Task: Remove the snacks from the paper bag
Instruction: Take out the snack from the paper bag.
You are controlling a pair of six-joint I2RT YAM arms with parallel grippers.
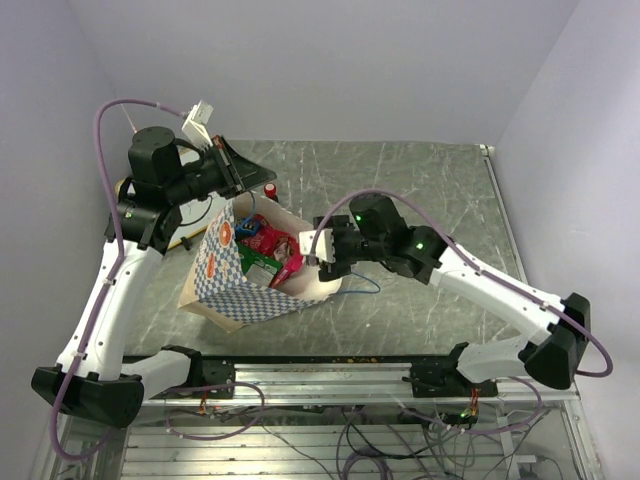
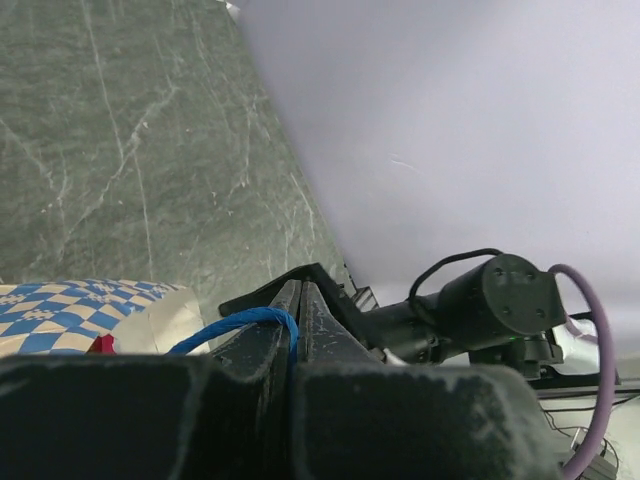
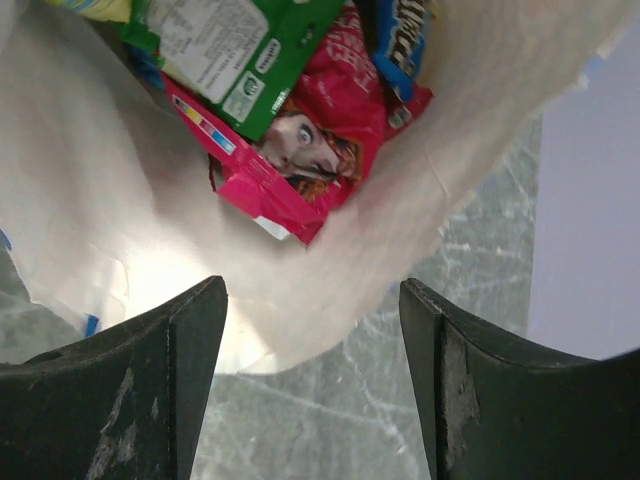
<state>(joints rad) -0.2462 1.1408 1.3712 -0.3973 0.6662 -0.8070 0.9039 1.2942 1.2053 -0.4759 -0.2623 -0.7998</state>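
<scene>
Pale lilac walls [image 1: 330, 60] enclose a dark green marbled table [image 1: 420, 190] (white-veined) on 3 sides.

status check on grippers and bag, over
Left gripper shut on blue cord handle. Right gripper open at paper bag mouth. Snacks inside, mouth unobstructed.

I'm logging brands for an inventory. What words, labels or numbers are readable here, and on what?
Nothing reads whole.
green packet: white label of fine print, too small to read.
blue packet: big white letters, cut off at the frame edge, unreadable.
red packet: a printed face, no legible words.
paper bag: orange round mark, too small to read.
</scene>
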